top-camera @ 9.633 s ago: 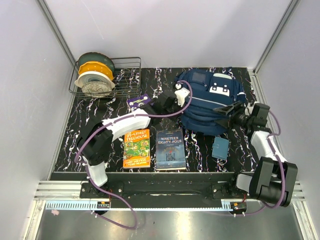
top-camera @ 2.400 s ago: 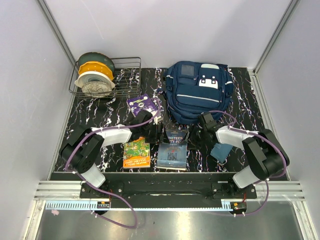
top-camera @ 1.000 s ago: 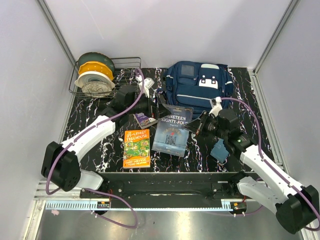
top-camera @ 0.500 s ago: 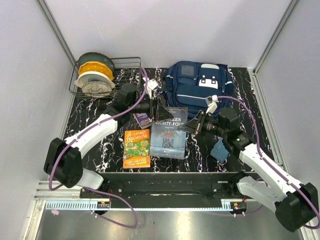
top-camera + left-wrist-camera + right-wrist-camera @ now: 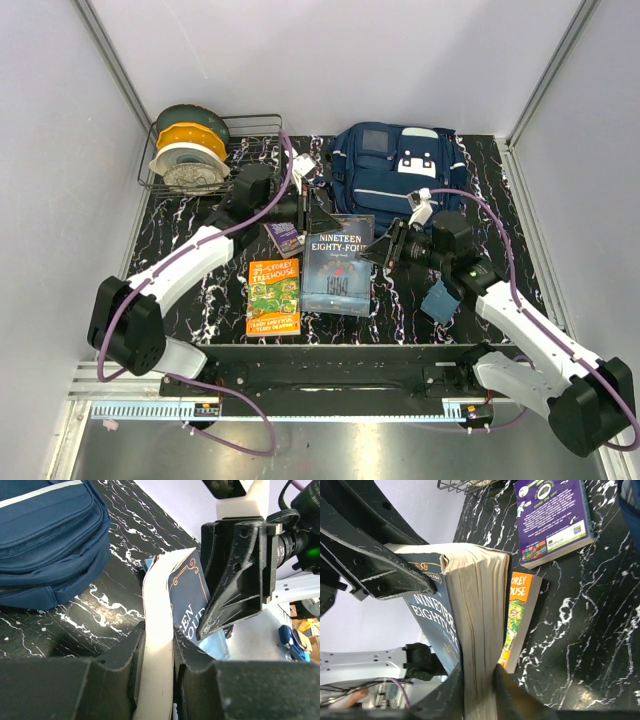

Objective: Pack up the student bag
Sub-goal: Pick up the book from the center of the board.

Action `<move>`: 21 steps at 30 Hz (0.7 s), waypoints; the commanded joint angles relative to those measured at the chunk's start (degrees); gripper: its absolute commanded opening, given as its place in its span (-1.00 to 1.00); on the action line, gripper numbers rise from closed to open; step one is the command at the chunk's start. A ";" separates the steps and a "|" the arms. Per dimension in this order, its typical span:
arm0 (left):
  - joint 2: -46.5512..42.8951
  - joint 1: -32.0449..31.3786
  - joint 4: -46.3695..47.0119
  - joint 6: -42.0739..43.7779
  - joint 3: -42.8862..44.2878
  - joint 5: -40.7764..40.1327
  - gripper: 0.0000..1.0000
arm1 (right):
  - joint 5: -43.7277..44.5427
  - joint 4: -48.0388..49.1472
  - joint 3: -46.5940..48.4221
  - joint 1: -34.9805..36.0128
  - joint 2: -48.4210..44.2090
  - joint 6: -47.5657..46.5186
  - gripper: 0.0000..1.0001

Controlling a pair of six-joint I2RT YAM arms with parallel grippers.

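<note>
The student bag (image 5: 395, 178), navy with white stripes, lies at the back of the table and fills the upper left of the left wrist view (image 5: 45, 530). The dark blue book "Nineteen Eighty-Four" (image 5: 337, 268) is held tilted above the table in front of it, between both arms. My left gripper (image 5: 320, 214) is shut on the book's far left edge, its fingers pressed to both sides of the pale pages (image 5: 159, 630). My right gripper (image 5: 386, 250) is shut on the book's right page edge (image 5: 479, 672).
An orange paperback (image 5: 274, 296) lies on the table left of the held book, and a purple book (image 5: 284, 237) just behind it. A teal-blue pouch (image 5: 440, 298) sits under the right arm. A wire rack (image 5: 255, 150) with plates and bowls stands at the back left.
My left gripper has closed from wide open onto the book's far left edge. The book, held by the right gripper throughout, shifted slightly toward the near left and sits flatter.
</note>
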 commanded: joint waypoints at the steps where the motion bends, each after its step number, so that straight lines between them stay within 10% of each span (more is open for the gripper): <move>1: -3.07 -0.23 -0.67 3.35 0.32 -4.17 -1.00 | 6.31 3.95 5.32 0.22 -0.97 0.55 0.07; 6: -5.53 2.83 -3.21 1.42 3.02 -12.45 -1.00 | 13.36 -4.05 5.59 0.22 -2.98 0.90 0.58; 21: -2.11 10.67 26.56 -26.94 3.48 -16.06 -1.00 | 4.14 17.30 -10.41 0.40 -1.94 21.91 0.58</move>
